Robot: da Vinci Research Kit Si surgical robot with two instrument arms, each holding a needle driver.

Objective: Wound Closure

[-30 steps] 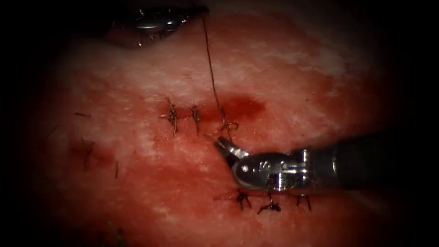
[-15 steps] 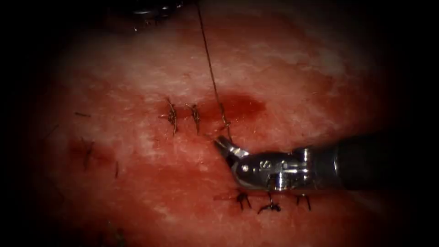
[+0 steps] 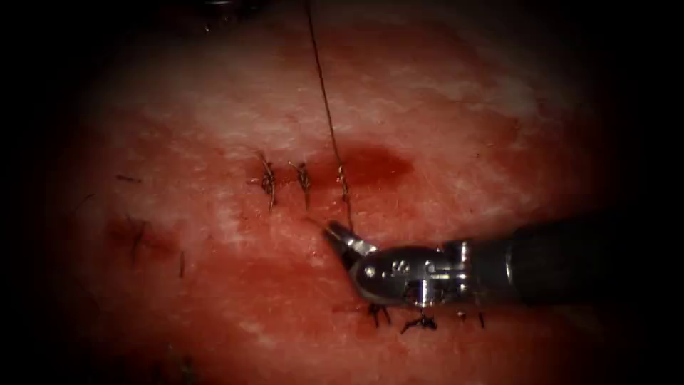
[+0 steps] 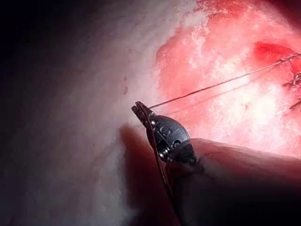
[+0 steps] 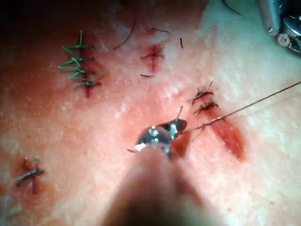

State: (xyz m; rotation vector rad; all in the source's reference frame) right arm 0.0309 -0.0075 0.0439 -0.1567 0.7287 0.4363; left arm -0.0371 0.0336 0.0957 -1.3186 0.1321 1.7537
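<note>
Endoscope view: thread (image 3: 326,100) taut above right pincer (image 3: 336,233).

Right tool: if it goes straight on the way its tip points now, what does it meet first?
Most likely bare tissue just ahead of the right tool. Its tip points up and left; further along that line lie the two tied stitches. The taut thread runs beside the tip. Depth is unclear.

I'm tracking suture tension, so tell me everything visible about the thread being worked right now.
The thread is thin, dark and wiry. It runs taut in a straight line from the left tool, whose fingers are shut on it, down to a small knot at the cut in the tissue. A short tail continues from the knot to the right tool, shut on it.
</note>
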